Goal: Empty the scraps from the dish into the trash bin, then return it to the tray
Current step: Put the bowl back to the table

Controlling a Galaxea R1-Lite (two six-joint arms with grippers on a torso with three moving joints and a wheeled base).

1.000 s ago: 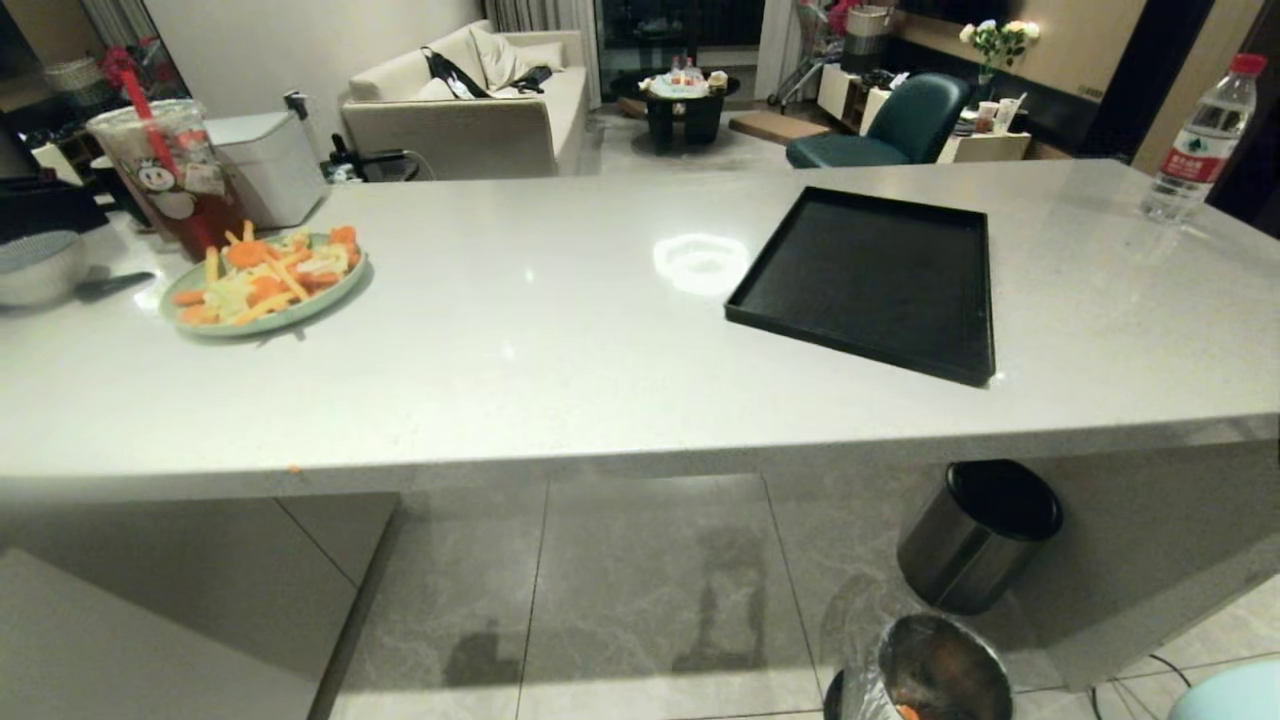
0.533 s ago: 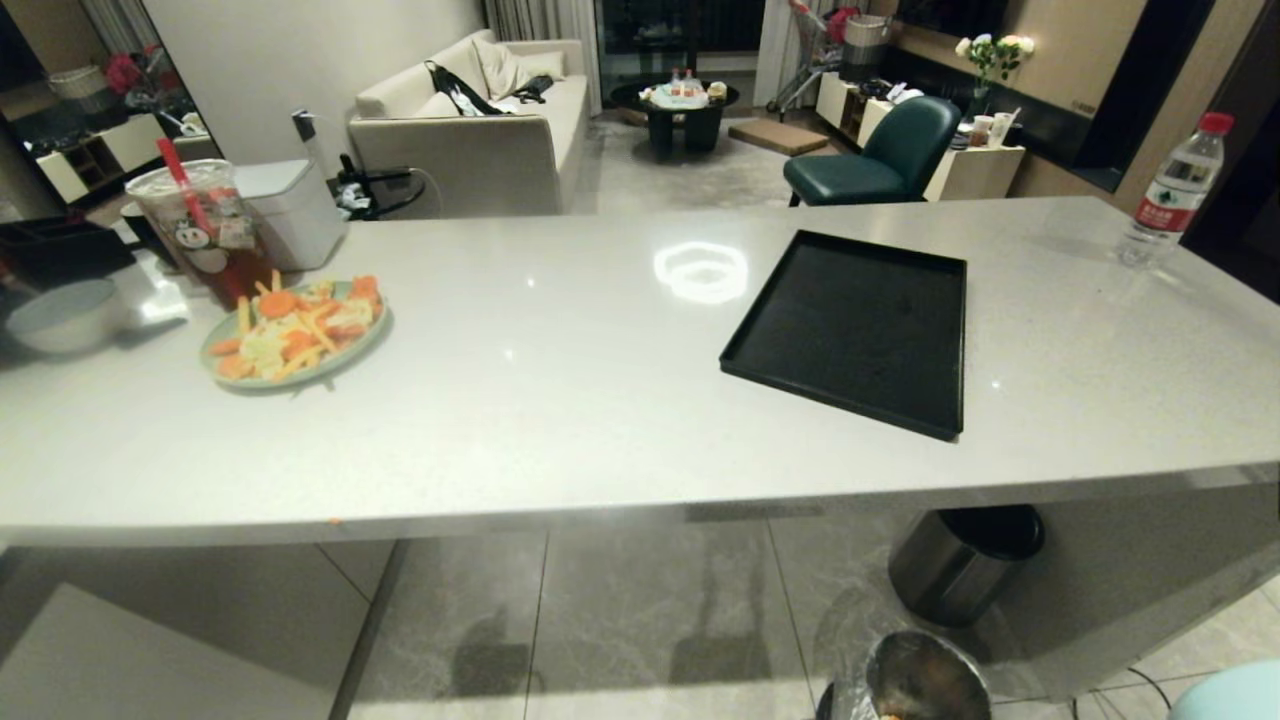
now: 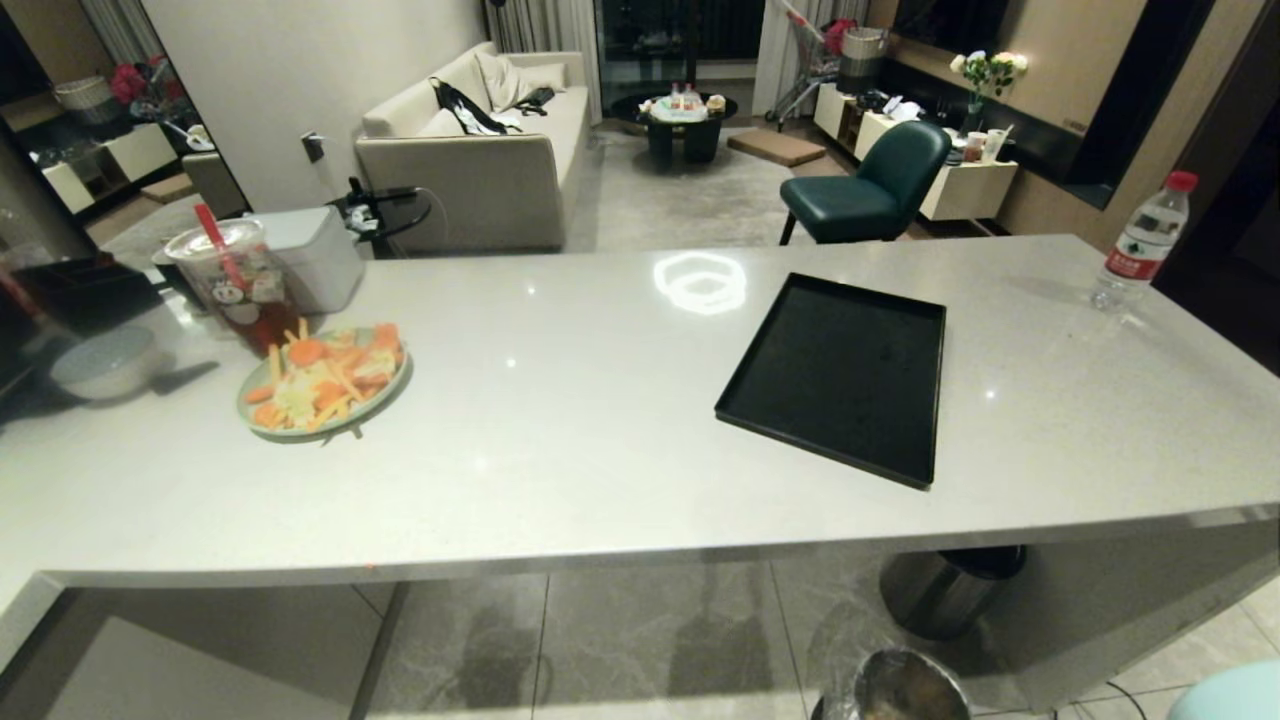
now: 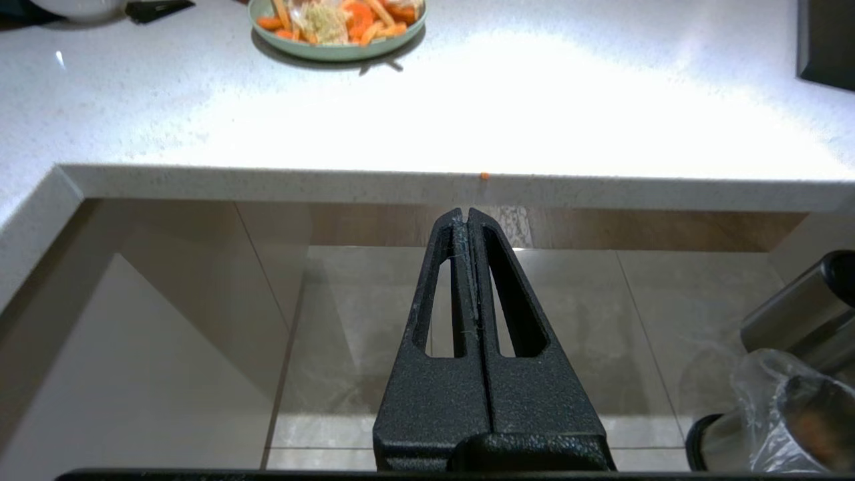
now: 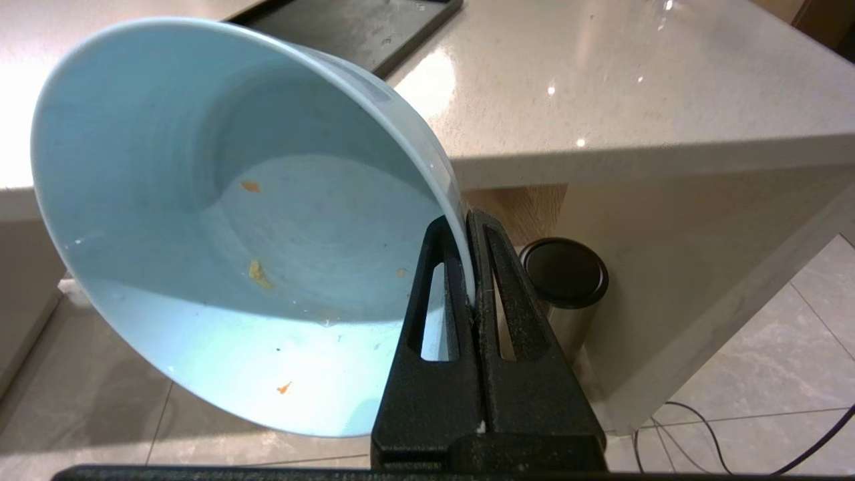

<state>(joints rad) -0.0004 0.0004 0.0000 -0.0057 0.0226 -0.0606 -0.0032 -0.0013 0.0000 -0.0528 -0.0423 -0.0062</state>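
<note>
A: Pale speckled stone is being shown as the counter (image 3: 600,430) in the head view, the black tray (image 3: 835,375) lying on it, a sofa (image 3: 470,160) behind.

B: And the wrists?

A: The left gripper (image 4: 466,217) is being kept pressed together over floor tiles (image 4: 374,321). The dish (image 5: 220,220) is being clamped, tilted, by the right gripper (image 5: 466,224), only crumbs of scraps (image 5: 257,270) inside.

No wording can be read anywhere. The water bottle (image 3: 1138,243) at the far right of the surface (image 3: 600,420) carries a red label whose print is too small to make out, and the plastic drink cup (image 3: 235,285) at the left shows only a cartoon face sticker.
</note>
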